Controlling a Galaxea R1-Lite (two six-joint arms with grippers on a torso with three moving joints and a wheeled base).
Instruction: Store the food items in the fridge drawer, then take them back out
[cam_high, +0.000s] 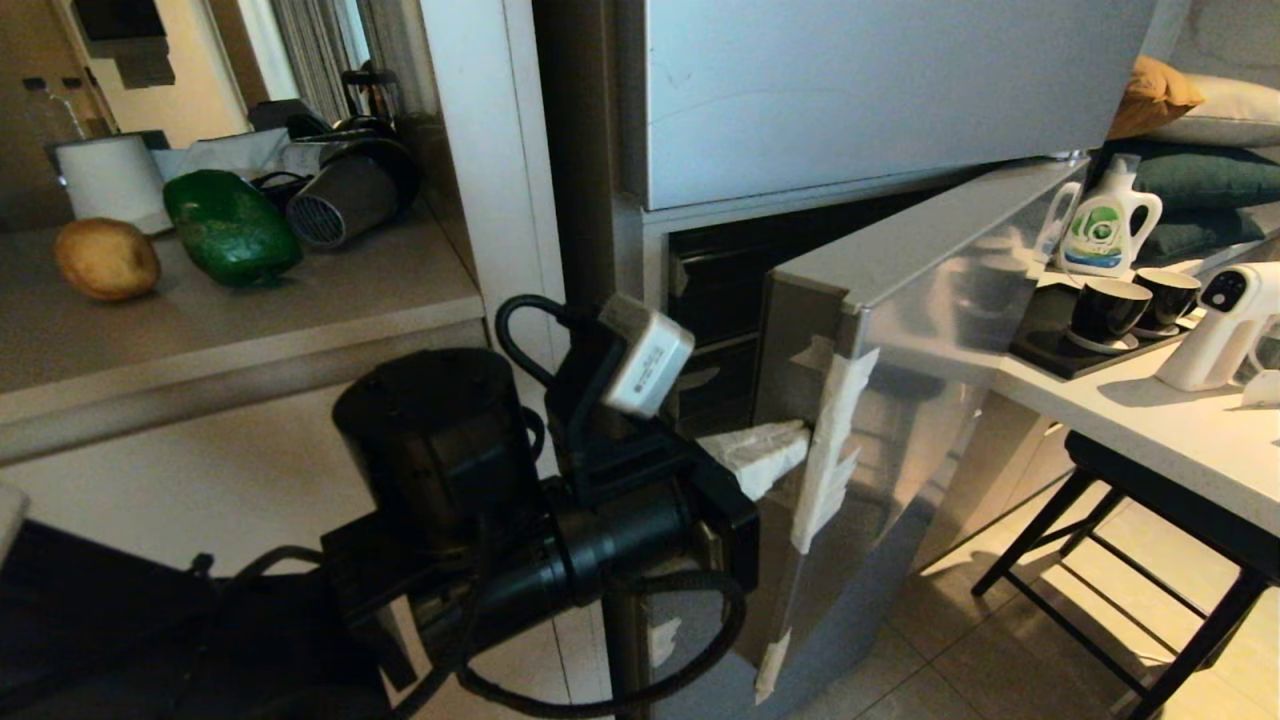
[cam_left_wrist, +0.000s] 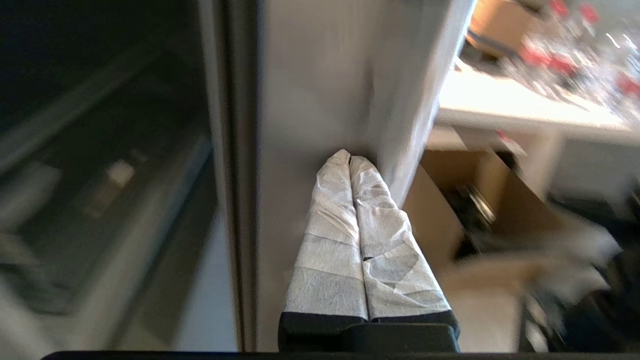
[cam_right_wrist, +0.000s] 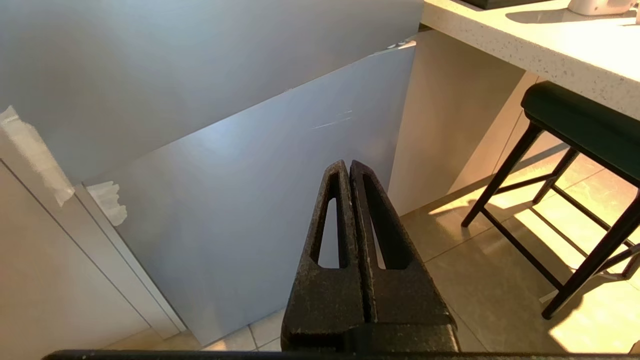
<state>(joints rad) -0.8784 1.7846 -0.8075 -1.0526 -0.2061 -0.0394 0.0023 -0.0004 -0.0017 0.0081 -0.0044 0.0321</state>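
Nearest the head camera, the left arm fills the lower centre, with the left gripper (cam_high: 775, 452) extended to the edge of the fridge door (cam_high: 900, 400). Its white-wrapped fingers (cam_left_wrist: 345, 225) are pressed tightly together with nothing between them, and their tips rest against the door's inner edge just beside the strip of white tape (cam_high: 825, 450) that runs down it. The silver-grey door stands partly open, swung toward the right.

The right gripper (cam_right_wrist: 349, 170) is out of the head view; its own camera shows the black fingers clenched on nothing, hanging before the door's outer face above the tiled floor (cam_right_wrist: 500, 280), with a black stool (cam_right_wrist: 575, 150) off to one side.

Behind the open door the fridge interior (cam_high: 715, 330) is dark — shelf edges can be made out, but the fridge drawer cannot be told apart in this gloom.

Further back on the left, the counter (cam_high: 250, 310) carries both food items: the tan potato (cam_high: 106, 259) near its left end and the dark green pepper (cam_high: 230, 227) just beside it, not touching. Behind them stand a white paper roll (cam_high: 110, 180) and a dark appliance with a grille (cam_high: 345, 195).

On the far right a white worktop (cam_high: 1150, 420) holds two black cups (cam_high: 1135, 305) on a tray, a detergent bottle (cam_high: 1105, 220) and a white handheld device (cam_high: 1225, 320).
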